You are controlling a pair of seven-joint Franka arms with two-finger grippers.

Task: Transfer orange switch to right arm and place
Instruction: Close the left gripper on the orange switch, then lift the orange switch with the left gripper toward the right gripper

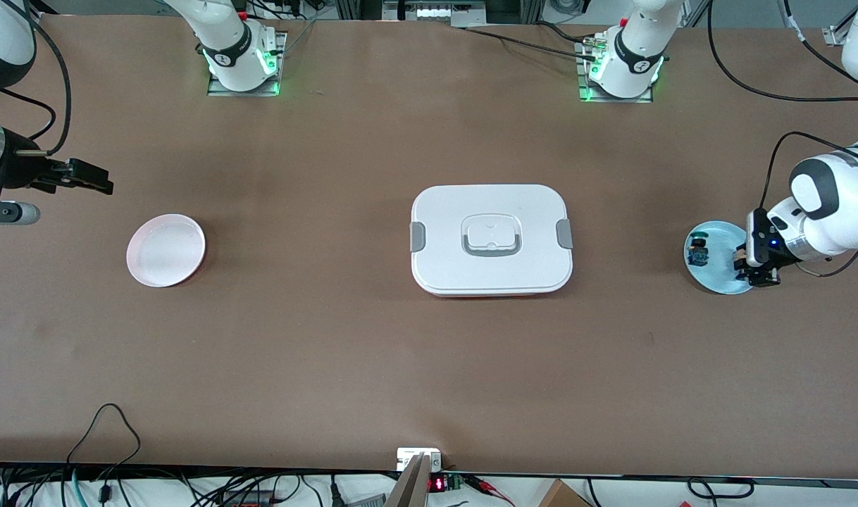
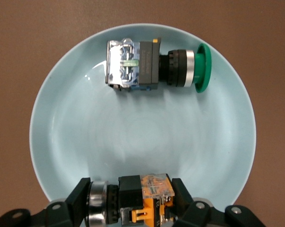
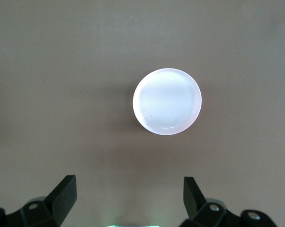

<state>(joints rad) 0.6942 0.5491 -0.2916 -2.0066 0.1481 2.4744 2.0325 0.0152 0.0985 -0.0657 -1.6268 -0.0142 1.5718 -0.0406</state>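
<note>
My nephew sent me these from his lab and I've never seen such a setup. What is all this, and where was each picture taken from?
Two white robot arms stand at a brown table. The wide picture comes from a high camera facing them; the other two come from cameras on each arm's wrist.

On the table lie a pink plate, a white lidded container in the middle, and a light blue plate carrying a green-capped switch.

The left pincer is down at the blue plate with its fingers on either side of the orange switch. Whether it is lifted yet, I cannot tell.

The right pincer waits, open and empty, in the air near the pink plate.
</note>
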